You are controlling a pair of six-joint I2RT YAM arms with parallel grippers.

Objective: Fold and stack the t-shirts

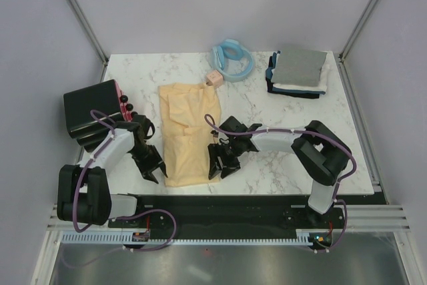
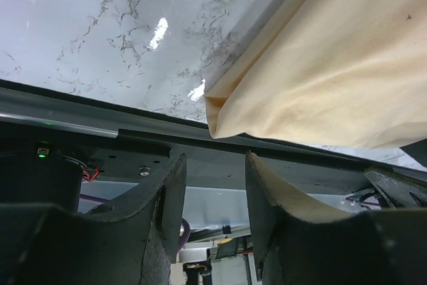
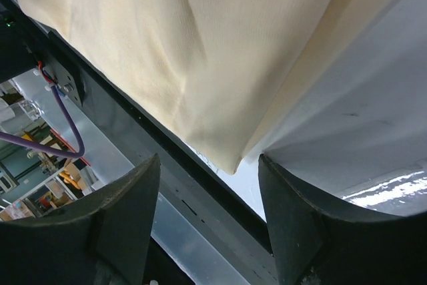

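Note:
A pale yellow-cream t-shirt (image 1: 189,131) lies folded lengthwise in a long strip on the marble table, its near end at the front edge. My left gripper (image 1: 155,170) is open and empty just left of its near left corner (image 2: 217,121). My right gripper (image 1: 219,165) is open and empty at its near right corner (image 3: 230,158), a finger on either side of it. A stack of folded t-shirts (image 1: 298,71), grey on top, then white and dark navy, sits at the back right.
A light blue ring-shaped thing (image 1: 233,58) with a small pink block (image 1: 213,78) lies at the back centre. A black box with a pink-red side (image 1: 93,106) stands at the left edge. The table's front edge and a dark rail (image 2: 200,148) run just below both grippers.

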